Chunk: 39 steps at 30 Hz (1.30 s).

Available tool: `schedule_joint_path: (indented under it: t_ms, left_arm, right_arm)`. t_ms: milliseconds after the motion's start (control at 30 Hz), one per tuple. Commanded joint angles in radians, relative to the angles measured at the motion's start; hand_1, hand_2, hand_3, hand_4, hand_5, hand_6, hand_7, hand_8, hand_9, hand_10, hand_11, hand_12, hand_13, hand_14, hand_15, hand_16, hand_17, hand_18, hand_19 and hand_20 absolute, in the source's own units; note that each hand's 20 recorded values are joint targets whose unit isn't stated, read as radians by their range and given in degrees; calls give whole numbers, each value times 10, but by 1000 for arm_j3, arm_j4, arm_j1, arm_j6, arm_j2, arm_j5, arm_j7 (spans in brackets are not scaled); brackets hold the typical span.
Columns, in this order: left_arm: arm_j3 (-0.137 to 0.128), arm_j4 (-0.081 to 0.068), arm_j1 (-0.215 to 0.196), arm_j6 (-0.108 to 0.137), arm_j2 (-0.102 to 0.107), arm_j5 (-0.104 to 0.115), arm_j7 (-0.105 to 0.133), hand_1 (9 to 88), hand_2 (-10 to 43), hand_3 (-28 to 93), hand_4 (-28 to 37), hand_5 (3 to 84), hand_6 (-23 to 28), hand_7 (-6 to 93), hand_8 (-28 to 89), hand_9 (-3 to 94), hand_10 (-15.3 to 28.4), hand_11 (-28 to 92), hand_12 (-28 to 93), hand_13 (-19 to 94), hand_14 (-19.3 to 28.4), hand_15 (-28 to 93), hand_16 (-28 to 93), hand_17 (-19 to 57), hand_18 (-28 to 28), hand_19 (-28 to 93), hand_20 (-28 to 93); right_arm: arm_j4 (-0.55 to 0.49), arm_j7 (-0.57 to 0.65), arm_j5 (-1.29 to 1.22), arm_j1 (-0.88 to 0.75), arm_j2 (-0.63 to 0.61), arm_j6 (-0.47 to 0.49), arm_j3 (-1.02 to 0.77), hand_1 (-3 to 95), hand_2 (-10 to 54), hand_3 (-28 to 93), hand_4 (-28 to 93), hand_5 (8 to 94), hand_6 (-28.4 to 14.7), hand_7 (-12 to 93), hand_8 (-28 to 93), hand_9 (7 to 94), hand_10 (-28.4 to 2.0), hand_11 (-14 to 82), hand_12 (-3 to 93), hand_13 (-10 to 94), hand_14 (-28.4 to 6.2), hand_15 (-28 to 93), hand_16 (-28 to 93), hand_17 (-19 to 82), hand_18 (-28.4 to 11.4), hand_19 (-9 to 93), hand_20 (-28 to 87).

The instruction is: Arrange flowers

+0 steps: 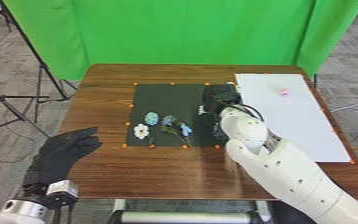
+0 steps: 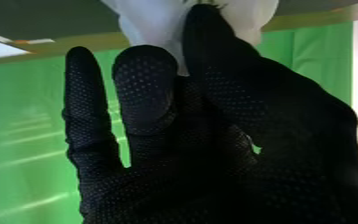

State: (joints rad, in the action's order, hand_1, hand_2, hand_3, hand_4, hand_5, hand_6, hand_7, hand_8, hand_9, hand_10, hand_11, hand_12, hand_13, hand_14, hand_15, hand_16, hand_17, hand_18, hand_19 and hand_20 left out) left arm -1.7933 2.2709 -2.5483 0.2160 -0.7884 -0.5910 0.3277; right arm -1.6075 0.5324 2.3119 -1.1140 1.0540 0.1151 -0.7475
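Head view, nearest first: left hand (image 1: 62,152) in its black glove, low and to the left over the brown wooden table (image 1: 175,182), open, fingers loosely extended toward the middle. Across from that hand, white right arm (image 1: 291,172) angled inward over the table. Ahead of the left hand and to its right, laid out on a black mat (image 1: 180,95) edged with orange markers (image 1: 185,146): a white flower (image 1: 141,131), closest to the left hand; dark green stems (image 1: 170,131) and a small light-blue flower (image 1: 186,130) just to the right of the white flower; a pale-blue bloom (image 1: 151,118) a little beyond, with a blue-grey bloom (image 1: 168,120) beside it. Farther out and to the right of all these blooms, right hand (image 1: 218,97) at the mat's right side, near the border with the white sheet (image 1: 309,130). Pictured in the right wrist view, same hand closed on a translucent white blossom (image 2: 153,22), petals pinched at the tips of thumb and finger, with a bit of green by the thumb tip; impossible to tell whether in contact with the mat. Right of the right hand and well apart from it, a pink flower (image 1: 284,92) lying on the white sheet. Beyond both hands, a green backdrop (image 1: 193,35) behind the table, with black stands (image 1: 43,65) off to the left.
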Motion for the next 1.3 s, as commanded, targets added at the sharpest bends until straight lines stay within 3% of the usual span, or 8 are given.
schedule_joint_path:
  t_ms: [33,500,600,633,800,900,1000,1300]
  left_arm:
    - [1,-1,-1,-8,-24,-11,-25,295,44,796,-159,536,164,148,-90,441,231,434,108,301,276,640,-138,-93,209,597,138]
    - [-5,6,-27,-8,-40,-17,-32,298,46,790,-156,536,164,146,-90,442,230,434,108,301,276,639,-138,-92,208,596,138]
    - [-2,9,-35,-2,-40,-14,-22,297,44,792,-154,536,164,146,-89,442,230,433,108,301,276,639,-137,-93,208,596,138]
    - [2,10,-39,8,-24,-1,-9,298,45,790,-154,536,164,145,-89,441,230,432,109,301,275,638,-137,-92,207,595,138]
    - [7,11,-29,6,-26,-9,-14,297,44,791,-154,534,163,146,-88,441,230,432,109,301,275,638,-137,-92,208,595,138]
    - [28,8,-12,11,-13,-4,-11,298,44,790,-154,535,164,144,-89,442,229,431,109,300,275,638,-137,-92,208,595,138]
    - [48,7,-2,11,-5,-1,0,297,43,794,-156,535,164,147,-89,442,230,434,109,301,276,640,-137,-93,208,597,139]
    - [107,-5,64,-15,-23,-18,-20,297,45,793,-159,534,164,145,-88,441,230,433,109,301,276,639,-137,-93,208,596,139]
  right_arm:
    - [-39,17,-39,-18,17,76,-21,462,-95,837,-283,656,-16,273,-46,697,-120,233,244,655,-62,738,253,202,-182,770,73]
    - [-131,34,-58,1,-24,124,-17,416,-95,873,-283,578,-51,210,-140,572,-181,293,172,569,-111,770,221,133,-217,746,99]
    - [-160,30,-75,8,-52,162,-27,419,-95,873,-283,570,-56,203,-139,559,-187,290,170,556,-116,773,220,119,-223,742,102]
    - [-168,33,-81,10,-63,167,-31,419,-95,875,-283,565,-58,198,-137,552,-189,287,170,550,-119,773,220,115,-226,739,103]
    - [-176,17,-102,39,-135,176,-65,397,-95,881,-283,553,-68,179,-125,534,-198,277,169,539,-140,779,203,106,-232,728,110]
    - [-123,-1,-131,74,-168,199,-97,338,-55,883,-276,543,-71,170,-117,519,-203,257,169,532,-148,794,157,103,-233,718,123]
    - [-28,-29,-132,111,-169,212,-135,241,67,886,-253,524,-74,165,-112,494,-218,187,156,537,-150,795,143,110,-222,701,122]
    - [250,-94,-42,230,-160,339,-203,149,116,887,-239,459,-70,135,-109,414,-205,109,151,532,-151,803,140,110,-213,692,129]
